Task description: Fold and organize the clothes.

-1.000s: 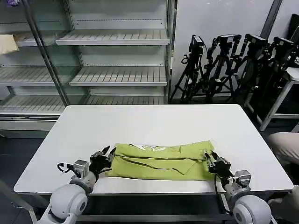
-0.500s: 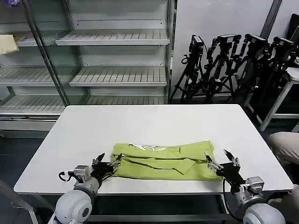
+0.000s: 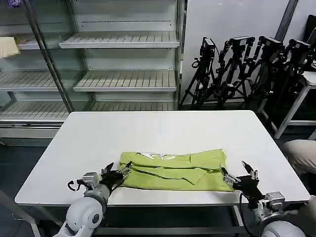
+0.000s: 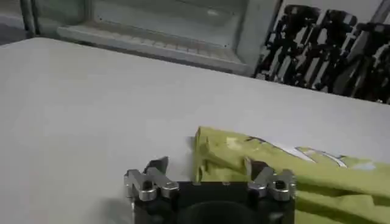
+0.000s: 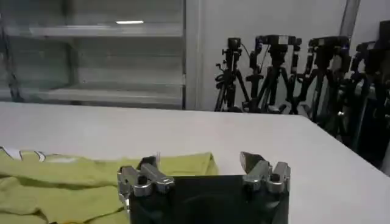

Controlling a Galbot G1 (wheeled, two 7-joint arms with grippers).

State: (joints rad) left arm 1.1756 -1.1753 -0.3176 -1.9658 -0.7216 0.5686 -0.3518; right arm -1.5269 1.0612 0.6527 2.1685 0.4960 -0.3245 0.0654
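White table [image 3: 163, 128]; empty glass-fronted shelving [image 3: 118, 59] behind (metal racks); black tripods [image 3: 247, 69] against grey wall [image 3: 232, 19].

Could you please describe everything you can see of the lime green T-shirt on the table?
The lime green T-shirt of soft thin fabric lies folded into a long, creased band across the near middle of the white table, part of a white, dark-outlined print showing at its far edge. The open left pincer sits at one end and the open right pincer at the other; neither grips it.

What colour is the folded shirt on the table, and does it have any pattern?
The T-shirt is yellow-green; part of a white, dark-outlined print shows near its far edge. The head view shows it best.
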